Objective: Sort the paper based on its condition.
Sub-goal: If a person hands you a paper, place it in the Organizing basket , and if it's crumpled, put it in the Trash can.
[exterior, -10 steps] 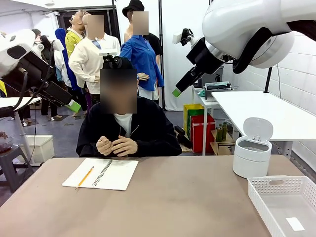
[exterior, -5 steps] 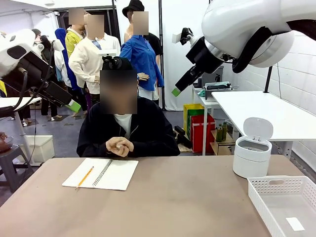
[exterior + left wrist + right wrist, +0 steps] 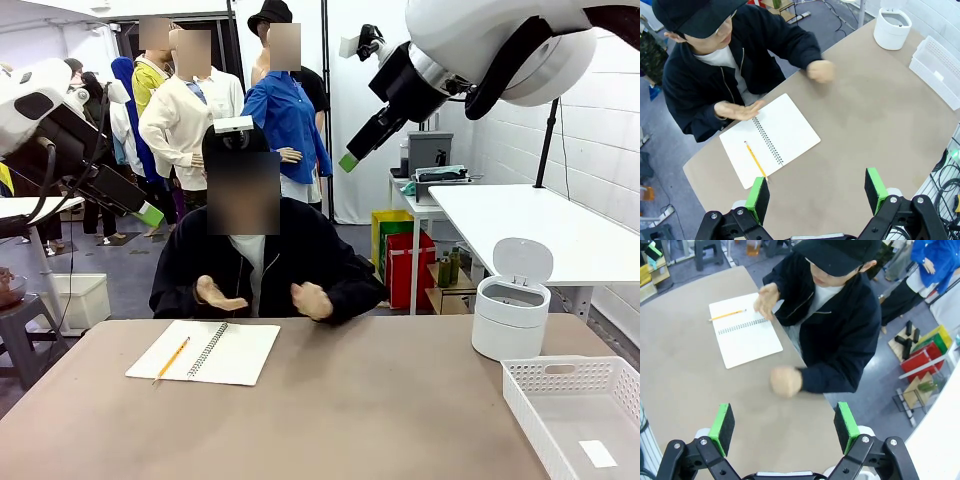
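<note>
- Front view: the person's hands, clasped 1 second ago, have parted into a flat hand (image 3: 218,296) over the notebook (image 3: 215,352) and a fist (image 3: 312,300) beside it. The bin (image 3: 511,317) and tray (image 3: 570,364) wait at the robot's right.
- Left wrist view: the left gripper (image 3: 817,192) hangs high, jaws wide and empty. The notebook's paper lies flat under a pencil (image 3: 756,161).
- Right wrist view: the right gripper (image 3: 784,427), wide and empty, hangs above the fist. I cannot tell whether the fist hides crumpled paper, but sorting has probably not begun.

Robot lab: white arms (image 3: 490,45), worktables (image 3: 545,225)
</note>
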Motion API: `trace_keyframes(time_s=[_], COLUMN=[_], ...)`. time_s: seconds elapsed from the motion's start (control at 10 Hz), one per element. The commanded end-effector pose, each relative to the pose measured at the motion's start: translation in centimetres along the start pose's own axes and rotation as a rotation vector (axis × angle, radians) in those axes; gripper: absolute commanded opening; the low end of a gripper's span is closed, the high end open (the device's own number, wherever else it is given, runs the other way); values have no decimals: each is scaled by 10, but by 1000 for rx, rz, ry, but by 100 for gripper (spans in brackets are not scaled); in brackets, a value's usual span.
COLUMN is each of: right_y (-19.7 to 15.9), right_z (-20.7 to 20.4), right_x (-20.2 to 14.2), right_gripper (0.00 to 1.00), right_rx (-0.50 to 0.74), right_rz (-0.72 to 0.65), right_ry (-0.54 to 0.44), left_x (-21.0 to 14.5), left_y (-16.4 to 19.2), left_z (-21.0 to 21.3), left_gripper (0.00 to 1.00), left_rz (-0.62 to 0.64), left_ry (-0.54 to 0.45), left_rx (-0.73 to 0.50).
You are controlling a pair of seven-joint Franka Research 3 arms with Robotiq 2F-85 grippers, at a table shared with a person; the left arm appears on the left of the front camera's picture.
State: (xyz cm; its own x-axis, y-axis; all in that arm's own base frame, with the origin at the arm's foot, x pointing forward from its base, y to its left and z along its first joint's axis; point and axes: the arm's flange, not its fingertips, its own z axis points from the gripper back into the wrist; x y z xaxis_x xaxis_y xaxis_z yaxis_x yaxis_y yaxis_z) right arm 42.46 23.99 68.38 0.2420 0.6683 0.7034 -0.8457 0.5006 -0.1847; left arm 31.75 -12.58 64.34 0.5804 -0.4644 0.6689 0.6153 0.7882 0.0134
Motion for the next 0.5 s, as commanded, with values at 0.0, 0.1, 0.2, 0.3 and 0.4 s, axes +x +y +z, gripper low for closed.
trace_keyframes(time_s=[0.0, 0.1, 0.2, 0.3, 0.4], right_y=[-5, 0, 0, 0, 0], right_z=[-7, 0, 0, 0, 0], right_x=[-2, 0, 0, 0, 0], right_gripper=[100, 100, 100, 100, 100], right_rx=[5, 0, 0, 0, 0], right_rz=[-14, 0, 0, 0, 0], right_ry=[39, 0, 0, 0, 0], left_x=[0, 0, 0, 0, 0], left_y=[0, 0, 0, 0, 0], left_z=[1, 1, 1, 1, 1], left_gripper=[100, 100, 100, 100, 100], left_rz=[1, 1, 1, 1, 1], left_ry=[-2, -2, -2, -2, -2], left_rx=[0, 0, 0, 0, 0])
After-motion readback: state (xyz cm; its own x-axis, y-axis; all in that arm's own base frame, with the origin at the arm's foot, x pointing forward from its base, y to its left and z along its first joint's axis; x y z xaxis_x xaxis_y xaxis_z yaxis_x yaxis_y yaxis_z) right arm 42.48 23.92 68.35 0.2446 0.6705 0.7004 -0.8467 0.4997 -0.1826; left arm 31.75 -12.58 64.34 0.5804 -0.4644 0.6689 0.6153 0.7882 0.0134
